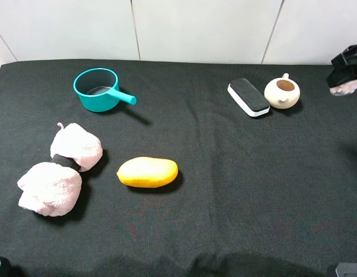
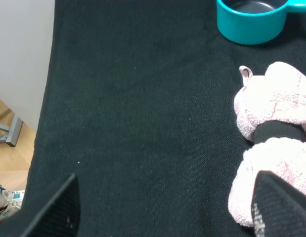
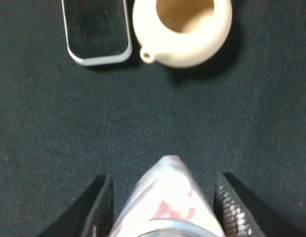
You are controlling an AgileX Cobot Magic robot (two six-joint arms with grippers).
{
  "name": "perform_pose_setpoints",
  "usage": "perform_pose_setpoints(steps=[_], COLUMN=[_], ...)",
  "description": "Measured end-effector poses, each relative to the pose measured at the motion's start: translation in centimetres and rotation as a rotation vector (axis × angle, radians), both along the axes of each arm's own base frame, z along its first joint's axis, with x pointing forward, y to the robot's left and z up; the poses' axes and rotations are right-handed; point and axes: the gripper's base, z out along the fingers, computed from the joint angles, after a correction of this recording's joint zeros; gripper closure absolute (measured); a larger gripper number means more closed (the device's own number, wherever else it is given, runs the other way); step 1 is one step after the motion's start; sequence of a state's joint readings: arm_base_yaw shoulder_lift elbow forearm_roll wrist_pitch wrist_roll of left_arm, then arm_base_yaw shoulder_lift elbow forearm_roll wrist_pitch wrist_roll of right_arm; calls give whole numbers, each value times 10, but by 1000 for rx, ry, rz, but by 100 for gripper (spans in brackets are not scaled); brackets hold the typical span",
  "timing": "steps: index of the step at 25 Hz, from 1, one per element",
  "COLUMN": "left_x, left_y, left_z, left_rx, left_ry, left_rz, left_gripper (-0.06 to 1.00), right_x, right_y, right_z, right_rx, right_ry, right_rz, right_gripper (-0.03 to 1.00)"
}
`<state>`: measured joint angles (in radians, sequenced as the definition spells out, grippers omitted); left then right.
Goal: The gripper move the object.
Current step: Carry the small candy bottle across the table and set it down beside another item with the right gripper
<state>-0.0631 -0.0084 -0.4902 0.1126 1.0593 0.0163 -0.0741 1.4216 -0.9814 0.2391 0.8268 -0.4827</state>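
My right gripper (image 3: 167, 210) is shut on a white and pink shiny packet (image 3: 167, 195) and holds it above the black cloth, short of a cream teapot (image 3: 182, 27) and a black board eraser (image 3: 96, 29). In the high view this gripper (image 1: 346, 78) is at the far right edge with the packet (image 1: 345, 88) under it, right of the teapot (image 1: 282, 92) and eraser (image 1: 249, 97). My left gripper (image 2: 165, 217) is open and empty over bare cloth, beside a pink plush toy (image 2: 274, 143).
A teal saucepan (image 1: 97, 89) stands at the back left. The pink plush toy (image 1: 63, 167) lies at the left, and a yellow mango-shaped object (image 1: 147, 172) lies right of it. The black cloth (image 1: 236, 190) covers the table; its left edge (image 2: 46, 98) drops off.
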Motion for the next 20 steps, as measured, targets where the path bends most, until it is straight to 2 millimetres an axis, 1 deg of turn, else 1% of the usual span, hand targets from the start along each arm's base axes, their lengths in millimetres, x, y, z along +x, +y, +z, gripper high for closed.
perform_pose_setpoints(steps=[5,8,13,16,18,20], left_x=[0,0,0,0,0,0], left_y=[0,0,0,0,0,0], left_z=[0,0,0,0,0,0], left_rx=[0,0,0,0,0,0], left_ry=[0,0,0,0,0,0], left_rz=[0,0,0,0,0,0], left_gripper=[18,18,18,18,18,18], right_x=[-12,-15,-11,-8,-4,0], right_y=[-9,-12,-13,-19,-23,-27], right_z=[-15,-24,-25,-24,-26,-34], right_rx=[3,5,-6,-12,-12,-7], right_ry=[14,12,-43,-86,-96,-80], right_rz=[-43,-67,-84,-111,-135,-152], right_gripper=[63,63,63,63,63,63])
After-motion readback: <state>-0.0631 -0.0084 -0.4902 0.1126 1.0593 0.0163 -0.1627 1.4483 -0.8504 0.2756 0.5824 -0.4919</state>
